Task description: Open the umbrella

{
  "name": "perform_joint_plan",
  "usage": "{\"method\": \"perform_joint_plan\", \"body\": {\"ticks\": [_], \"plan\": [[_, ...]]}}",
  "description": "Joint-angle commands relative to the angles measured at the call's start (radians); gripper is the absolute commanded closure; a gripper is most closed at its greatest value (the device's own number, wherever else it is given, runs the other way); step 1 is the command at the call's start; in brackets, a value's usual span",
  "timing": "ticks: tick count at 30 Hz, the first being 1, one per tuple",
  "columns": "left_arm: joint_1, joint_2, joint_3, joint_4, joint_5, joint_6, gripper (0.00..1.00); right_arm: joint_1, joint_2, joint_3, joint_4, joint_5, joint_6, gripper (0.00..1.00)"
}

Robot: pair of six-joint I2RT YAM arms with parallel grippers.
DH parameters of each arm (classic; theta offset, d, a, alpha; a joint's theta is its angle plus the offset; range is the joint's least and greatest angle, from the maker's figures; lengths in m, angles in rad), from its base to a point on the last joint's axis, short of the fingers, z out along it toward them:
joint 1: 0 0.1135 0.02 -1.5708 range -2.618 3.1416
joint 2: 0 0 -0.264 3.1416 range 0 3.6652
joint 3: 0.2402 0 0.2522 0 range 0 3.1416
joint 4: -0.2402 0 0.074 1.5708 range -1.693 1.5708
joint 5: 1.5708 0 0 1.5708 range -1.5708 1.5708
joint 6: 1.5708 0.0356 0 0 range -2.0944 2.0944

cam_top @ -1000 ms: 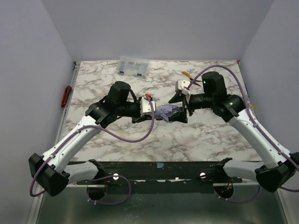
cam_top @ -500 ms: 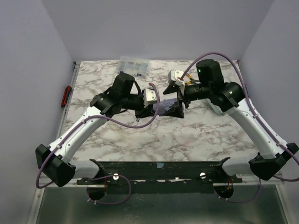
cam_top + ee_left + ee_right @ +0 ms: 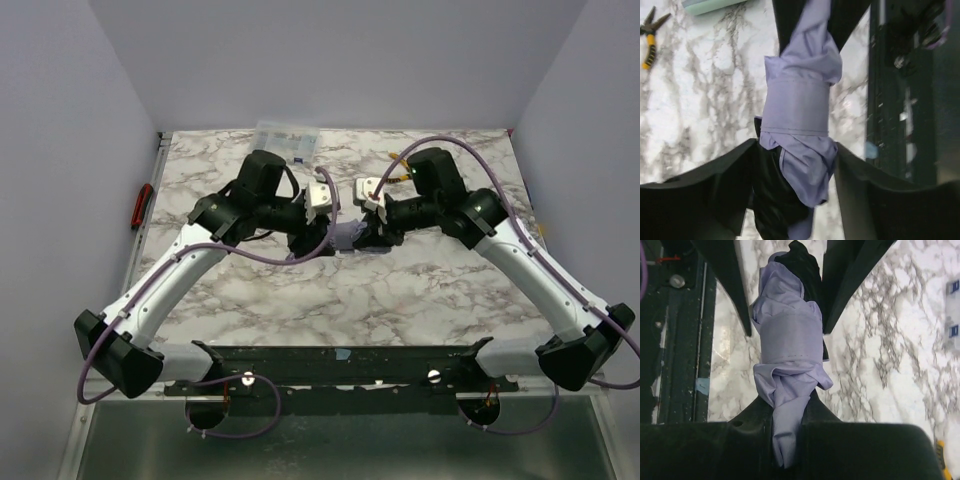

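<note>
The right jaws are clenched tight on one puckered end of the umbrella [image 3: 787,355], with lavender cloth squeezed between them. The left jaws stand part-way apart around the opposite end, not gripping it. The folded bundle, its strap [image 3: 795,107] wrapped round it, sits between the two arms over the middle of the worktop [image 3: 300,300]. It is held up clear of the surface. The shaft and handle are hidden, and from above the wrists cover nearly all of it. The pliers [image 3: 650,40] lie well apart.

The umbrella [image 3: 796,107] is between the left hand [image 3: 795,146] and right hand [image 3: 788,401]; box [image 3: 287,140] and pliers [image 3: 650,37] lie behind.
</note>
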Motion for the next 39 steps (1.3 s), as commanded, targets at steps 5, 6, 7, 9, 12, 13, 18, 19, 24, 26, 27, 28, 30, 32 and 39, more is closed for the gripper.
{"method": "perform_joint_plan", "body": {"ticks": [5, 6, 7, 9, 12, 13, 18, 19, 24, 26, 27, 28, 30, 32, 39], "plan": [[0.163, -0.128, -0.017, 0.044, 0.125, -0.019, 0.07, -0.031, -0.084, -0.054, -0.014, -0.024, 0.065, 0.99], [0.166, -0.153, -0.039, 0.004, 0.105, 0.048, 0.07, -0.031, -0.098, -0.062, -0.013, -0.037, 0.067, 0.99], [0.166, -0.173, -0.071, -0.028, 0.084, 0.111, 0.07, -0.031, -0.115, -0.080, -0.006, -0.042, 0.072, 0.99], [0.164, -0.209, -0.123, -0.070, 0.059, 0.190, 0.07, -0.031, -0.137, -0.106, 0.025, -0.045, 0.091, 0.99], [0.161, -0.217, -0.175, -0.088, 0.021, 0.219, 0.07, -0.031, -0.151, -0.113, 0.049, -0.077, 0.119, 0.99], [0.161, -0.214, -0.190, -0.074, 0.008, 0.214, 0.08, -0.031, -0.151, -0.111, 0.057, -0.086, 0.127, 0.99], [0.149, -0.205, -0.258, 0.025, 0.016, 0.188, 0.16, -0.031, -0.151, -0.094, 0.072, -0.091, 0.151, 0.99], [0.140, -0.198, -0.261, 0.034, 0.011, 0.180, 0.21, -0.031, -0.151, -0.090, 0.074, -0.089, 0.155, 0.99], [0.133, -0.178, -0.250, 0.037, 0.002, 0.158, 0.62, -0.031, -0.148, -0.084, 0.070, -0.066, 0.161, 0.99], [0.139, -0.183, -0.257, 0.032, -0.005, 0.162, 0.76, -0.031, -0.153, -0.092, 0.070, -0.055, 0.161, 0.99], [0.144, -0.187, -0.266, 0.031, -0.001, 0.160, 0.81, -0.031, -0.156, -0.097, 0.070, -0.046, 0.163, 0.99], [0.151, -0.191, -0.274, 0.029, 0.004, 0.162, 0.90, -0.031, -0.159, -0.102, 0.070, -0.039, 0.167, 0.99], [0.170, -0.201, -0.287, 0.021, 0.007, 0.166, 1.00, -0.031, -0.164, -0.107, 0.060, -0.023, 0.165, 0.99], [0.204, -0.211, -0.293, -0.001, 0.010, 0.173, 1.00, -0.031, -0.172, -0.110, 0.040, 0.002, 0.161, 0.99], [0.382, -0.250, -0.328, -0.080, -0.003, 0.285, 1.00, -0.032, -0.205, -0.140, -0.011, 0.075, 0.145, 1.00]]}}
